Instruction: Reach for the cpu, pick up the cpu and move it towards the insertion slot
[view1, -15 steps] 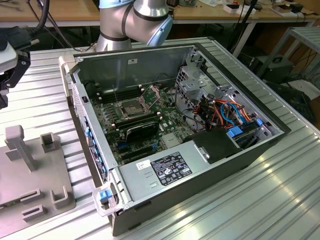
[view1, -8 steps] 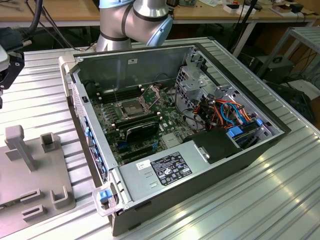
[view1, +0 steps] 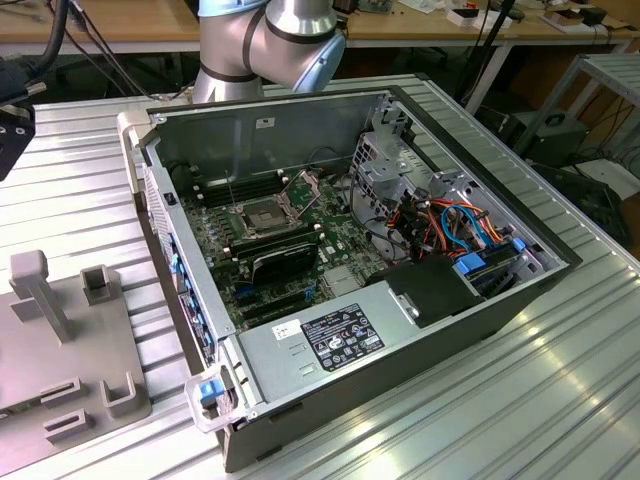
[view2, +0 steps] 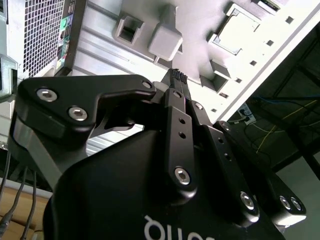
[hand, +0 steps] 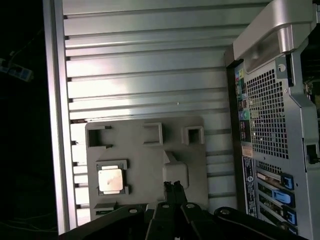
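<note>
1. Computer case (view1: 300, 125) lies open on its side on the ribbed aluminium table (view1: 520, 400) in the exterior view. On the green motherboard inside, the insertion slot (view1: 262, 213) sits at about ten o'clock from the case's middle, a square silvery frame with a dark centre. The black expansion card (view1: 285, 262) lies just beside it at five o'clock. A grey fixture plate (view1: 60, 370) with raised blocks rests on the table at eight o'clock from the case. The arm (view1: 270, 40) rises at twelve o'clock, behind the case.

2. In the second wrist view the gripper (view2: 177, 76) has its jaws pressed together with nothing between them. Beyond the tips lies the fixture plate (view2: 200, 20). The cpu (view2: 237, 27), a pale square, sits in a recess of the plate, well apart from the tips. The case's perforated rear panel (view2: 45, 35) stands beside the plate.

3. In the first wrist view the gripper (hand: 173, 186), again closed and empty, hangs over the fixture plate (hand: 145, 150) next to a raised block (hand: 176, 172). The cpu (hand: 110, 180) rests flat in its square recess near one corner of the plate, apart from the tips. The case (hand: 270, 100) shows its grille and ports alongside.
</note>
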